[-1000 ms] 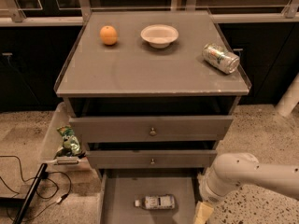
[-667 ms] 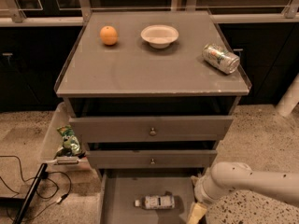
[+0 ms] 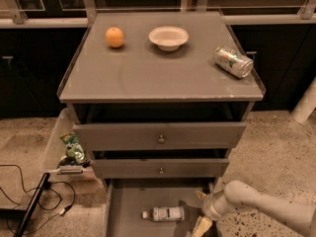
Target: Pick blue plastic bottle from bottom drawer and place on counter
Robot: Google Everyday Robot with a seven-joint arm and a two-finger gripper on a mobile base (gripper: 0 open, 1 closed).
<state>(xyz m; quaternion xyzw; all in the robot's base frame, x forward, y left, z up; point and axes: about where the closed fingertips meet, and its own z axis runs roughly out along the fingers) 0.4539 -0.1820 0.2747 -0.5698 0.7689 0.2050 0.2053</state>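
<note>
The hand (image 3: pixel 200 211) hangs low at the right side of the bottom drawer (image 3: pixel 127 206), released and grasping nothing. Its two pale fingers (image 3: pixel 202 226) stand apart, one above the other in the picture, and open toward the left. The white arm (image 3: pixel 269 210) behind it reaches in from the lower right, over the speckled floor.

Just left of the hand, apart from it, the bottle (image 3: pixel 167 214) lies on its side on the flat grey floor of the pulled-out drawer, with its white cap pointing left. Nothing else lies in the part of the drawer that shows.

Above are two more drawers, each with a small knob in the middle of its front: the middle drawer (image 3: pixel 123 168) and the top drawer (image 3: pixel 118 136).

On the tabletop (image 3: pixel 148 75) an orange (image 3: pixel 114 37) sits at the back left. A white bowl (image 3: pixel 168 37) stands near it at the back middle. A dented can (image 3: pixel 233 61) lies on its side near the right edge.

Left of the cabinet a clear bin (image 3: pixel 53 144) holds a green packet (image 3: pixel 73 149), and dark cables (image 3: pixel 29 201) run across the floor.
</note>
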